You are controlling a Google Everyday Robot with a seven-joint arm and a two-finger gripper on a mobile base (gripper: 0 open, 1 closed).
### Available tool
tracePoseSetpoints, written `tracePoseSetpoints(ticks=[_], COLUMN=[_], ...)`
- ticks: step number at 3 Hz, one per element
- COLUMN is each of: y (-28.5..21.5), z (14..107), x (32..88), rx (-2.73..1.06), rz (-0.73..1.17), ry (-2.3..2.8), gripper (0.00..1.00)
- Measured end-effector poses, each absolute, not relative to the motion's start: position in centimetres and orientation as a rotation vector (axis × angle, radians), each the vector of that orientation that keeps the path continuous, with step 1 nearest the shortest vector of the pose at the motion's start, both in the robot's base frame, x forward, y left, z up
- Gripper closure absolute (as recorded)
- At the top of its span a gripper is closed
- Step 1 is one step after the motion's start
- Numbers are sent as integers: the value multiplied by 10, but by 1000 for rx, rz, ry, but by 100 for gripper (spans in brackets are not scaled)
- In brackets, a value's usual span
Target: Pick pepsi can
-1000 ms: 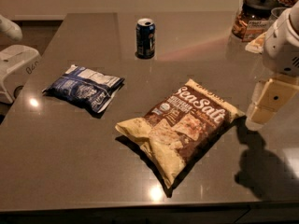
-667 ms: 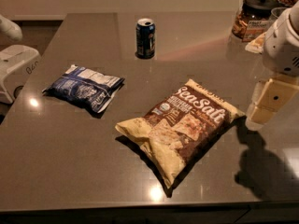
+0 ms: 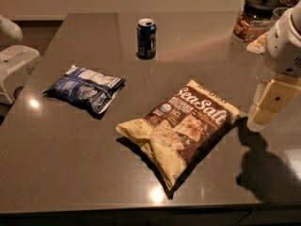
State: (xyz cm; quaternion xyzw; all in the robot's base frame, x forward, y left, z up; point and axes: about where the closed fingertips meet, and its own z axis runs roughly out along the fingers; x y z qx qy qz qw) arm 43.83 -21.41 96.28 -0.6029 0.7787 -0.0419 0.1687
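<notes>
The dark grey tabletop [image 3: 70, 173] filled nearly the whole view and carried everything. The largest item on it was a tan and brown sea salt chip bag [image 3: 183, 126], lying flat and slanted near the middle, its top corner reaching toward the right edge. To the left, well apart from it, lay a smaller blue-and-white snack bag [image 3: 84, 88], also flat.

The robot's white arm [image 3: 287, 46] entered from the right edge. Its cream-coloured gripper [image 3: 270, 102] hung below that, well above the tabletop just beside the chip bag's upper right corner and holding nothing. Seen side-on, whether the gripper was apart or together could not be told. A black-lidded glass jar [image 3: 254, 18] of nuts stood at the far right corner, behind the arm.

The smallest item, the pepsi can [image 3: 146, 38], stood upright near the far edge, its long axis vertical, clear of both bags and the jar. From the gripper it lay well away, toward the far side and to the left across the view, past the chip bag's upper end. The reach would probably need to cross that corner of the bag, so brushing it seemed the main risk.
</notes>
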Motion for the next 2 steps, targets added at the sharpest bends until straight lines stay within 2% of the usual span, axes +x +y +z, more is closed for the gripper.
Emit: tracePoseSetpoints(ticks=[2], y=[-214], z=[963], x=[438], rx=[-1714], rz=[-120], ry=[2214], gripper=[0])
